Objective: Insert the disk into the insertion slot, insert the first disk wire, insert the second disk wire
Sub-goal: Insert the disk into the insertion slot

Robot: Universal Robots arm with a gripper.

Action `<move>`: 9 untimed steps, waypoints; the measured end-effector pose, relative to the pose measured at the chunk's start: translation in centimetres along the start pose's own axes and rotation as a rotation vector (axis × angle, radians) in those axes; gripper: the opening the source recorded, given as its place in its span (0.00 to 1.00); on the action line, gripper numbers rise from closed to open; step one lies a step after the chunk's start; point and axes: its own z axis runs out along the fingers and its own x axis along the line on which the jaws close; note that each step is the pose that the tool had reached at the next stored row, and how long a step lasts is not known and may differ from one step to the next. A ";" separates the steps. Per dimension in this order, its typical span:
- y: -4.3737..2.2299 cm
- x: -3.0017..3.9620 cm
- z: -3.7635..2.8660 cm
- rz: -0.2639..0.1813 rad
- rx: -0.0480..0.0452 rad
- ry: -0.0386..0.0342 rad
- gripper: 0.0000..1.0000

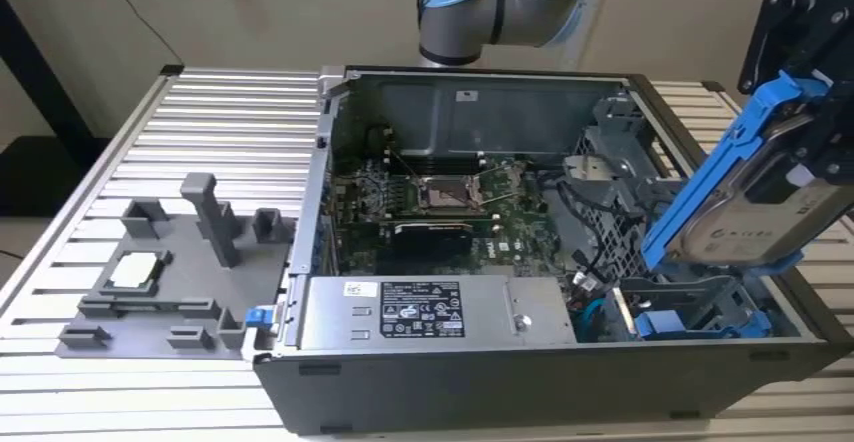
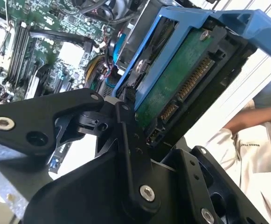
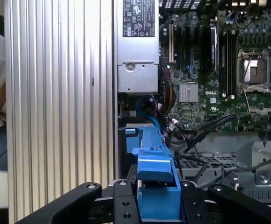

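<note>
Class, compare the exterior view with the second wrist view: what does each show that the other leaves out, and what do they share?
Exterior view: the whole open computer case on the slatted table, a grey fixture tray at the exterior view's left of it, and the arm's joint behind the case.
Second wrist view: the underside of the disk, a green circuit board with connector pins, and a person's sleeve.
Shared: the disk in its blue carrier frame, tilted, the gripper shut on it, and the motherboard.
</note>
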 end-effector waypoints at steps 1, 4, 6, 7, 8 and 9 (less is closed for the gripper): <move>-0.01 0.00 0.12 0.000 0.0006 0.0000 0.33; -0.03 0.00 0.50 0.000 0.0039 -0.0002 0.33; -0.03 0.00 0.72 0.000 0.0079 -0.0001 0.33; -0.04 0.00 0.82 -0.001 0.0106 -0.0001 0.33; -0.04 0.00 0.93 -0.001 0.0132 -0.0002 0.33; -0.05 0.00 1.05 -0.001 0.0155 -0.0004 0.33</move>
